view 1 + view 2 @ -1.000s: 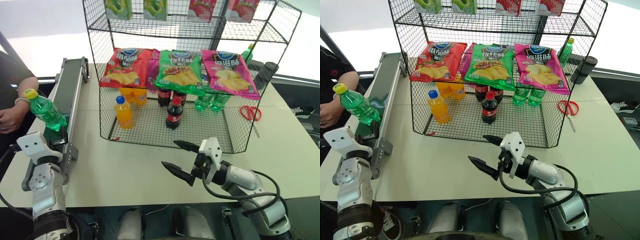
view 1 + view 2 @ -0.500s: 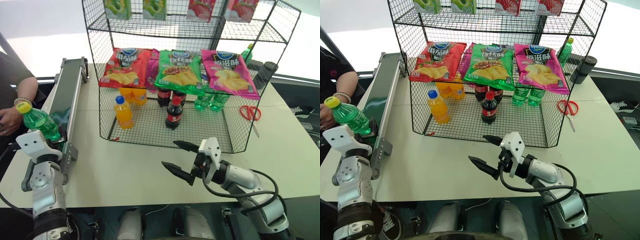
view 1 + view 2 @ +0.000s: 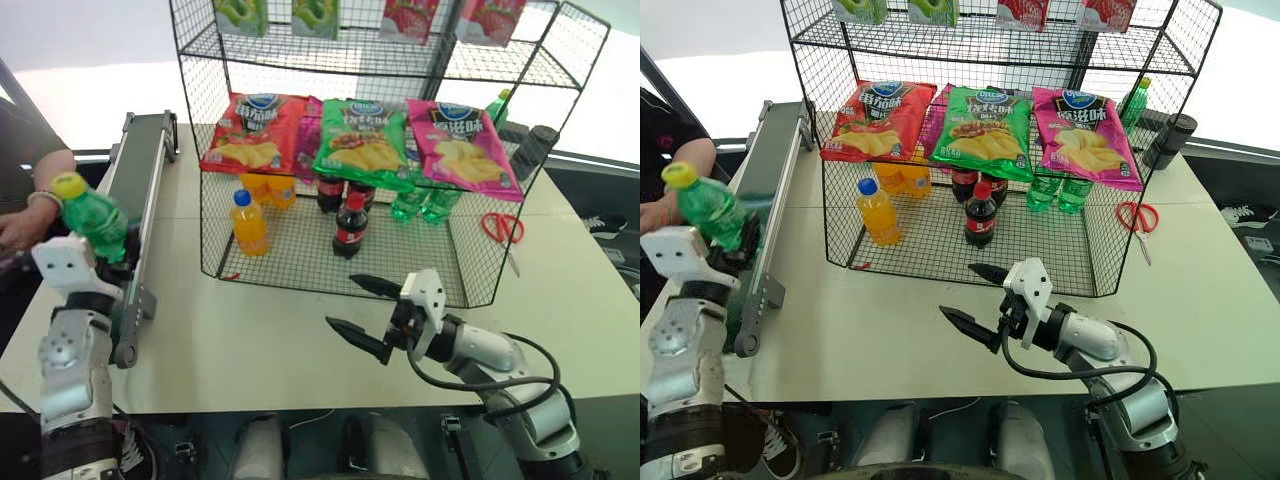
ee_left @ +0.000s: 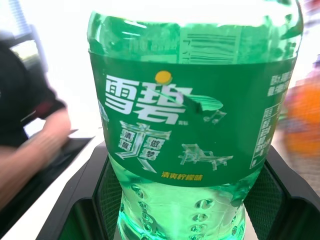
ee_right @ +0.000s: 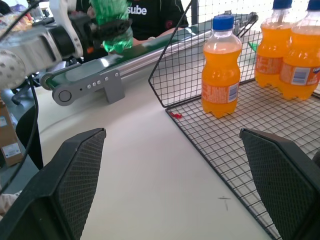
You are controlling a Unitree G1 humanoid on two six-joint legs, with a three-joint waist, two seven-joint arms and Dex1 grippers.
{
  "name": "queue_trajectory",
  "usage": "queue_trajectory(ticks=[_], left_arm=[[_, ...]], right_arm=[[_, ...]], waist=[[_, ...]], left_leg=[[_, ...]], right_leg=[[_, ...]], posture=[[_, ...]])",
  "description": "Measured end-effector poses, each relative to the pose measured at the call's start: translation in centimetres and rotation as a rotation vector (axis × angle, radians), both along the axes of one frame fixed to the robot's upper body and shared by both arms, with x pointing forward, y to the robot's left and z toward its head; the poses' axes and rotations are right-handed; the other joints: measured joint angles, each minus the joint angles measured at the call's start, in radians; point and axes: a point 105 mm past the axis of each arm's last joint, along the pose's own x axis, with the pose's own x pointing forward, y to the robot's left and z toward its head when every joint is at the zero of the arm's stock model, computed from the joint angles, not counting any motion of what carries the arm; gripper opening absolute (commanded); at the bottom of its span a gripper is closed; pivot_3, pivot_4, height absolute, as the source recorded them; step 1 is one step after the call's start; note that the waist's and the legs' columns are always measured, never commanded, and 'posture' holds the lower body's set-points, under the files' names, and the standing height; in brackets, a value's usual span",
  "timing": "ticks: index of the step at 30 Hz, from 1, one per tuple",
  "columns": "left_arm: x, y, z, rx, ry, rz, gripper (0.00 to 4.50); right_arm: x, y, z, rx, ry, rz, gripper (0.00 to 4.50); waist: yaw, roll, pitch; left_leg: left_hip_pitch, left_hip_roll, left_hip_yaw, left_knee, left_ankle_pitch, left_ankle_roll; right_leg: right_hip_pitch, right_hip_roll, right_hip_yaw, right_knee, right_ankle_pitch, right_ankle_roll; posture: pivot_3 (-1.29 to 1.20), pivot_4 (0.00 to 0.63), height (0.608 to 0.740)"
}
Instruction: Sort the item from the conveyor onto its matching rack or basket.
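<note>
- Clamped on the lower body of the green soda bottle [image 3: 97, 218], the left gripper [image 4: 165, 210] has one black finger [image 4: 82, 200] on each side of it, below the label; the bottle stands nearly upright, tipped slightly, its yellow cap [image 3: 68, 185] on top.
- Spread wide and holding nothing, the right gripper [image 3: 362, 312] hangs over the bare white table [image 3: 260, 330], just in front of the wire rack [image 3: 330, 240].
- That bottle sits above the near end of the conveyor [image 3: 135, 190], at the table's left edge and well apart from the rack; whether it has cleared the belt I cannot tell.
- Handling, as I judge it: light, smooth clear plastic, likely slippery, with thin walls that dent under a hard squeeze. The liquid inside will slosh and shift the weight if it is swung quickly. A hold at the label band would sit nearer the balance point than this low grip.
- Similar green bottles [image 3: 420, 205] stand at the back right of the rack floor, beside the cola bottles [image 3: 345, 225] and past the orange drinks [image 3: 247, 224]; that looks like its matching place.
- A person's hand [image 3: 20, 228] rests beyond the conveyor.
</note>
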Motion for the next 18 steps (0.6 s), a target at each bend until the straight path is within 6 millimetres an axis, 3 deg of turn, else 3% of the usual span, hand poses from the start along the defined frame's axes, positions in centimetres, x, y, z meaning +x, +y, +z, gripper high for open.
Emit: queue_trajectory(ticks=[3, 14, 18], left_arm=[[-0.5, -4.5, 0.4, 0.036, 0.047, -0.27, 2.73], [-2.6, -19.0, -3.2, 0.045, 0.278, -1.034, 2.73], [-2.9, -22.1, -4.6, 0.094, 0.316, -1.193, 2.73]], right_arm=[[-0.1, -0.1, 0.1, -0.011, -0.006, 0.017, 4.5], [0.6, 0.4, 1.8, 0.04, -0.021, 0.042, 4.5], [0.9, 0.3, 2.0, 0.048, -0.024, 0.016, 4.5]], waist=[[-0.001, 0.003, 0.001], [0.0, 0.005, 0.003], [-0.001, 0.005, 0.003]], left_leg=[[0.0, 0.0, 0.001, 0.0, 0.0, 0.001], [0.001, 0.0, 0.0, -0.002, 0.0, 0.001], [0.001, 0.0, 0.001, -0.002, 0.0, 0.001]], right_leg=[[0.0, 0.0, 0.001, 0.0, 0.0, 0.0], [-0.001, 0.006, 0.001, 0.0, 0.0, 0.0], [-0.001, 0.007, 0.001, 0.0, 0.0, 0.0]], posture=[[0.0, 0.15, 0.74], [0.0, 0.15, 0.74], [0.0, 0.15, 0.74]])
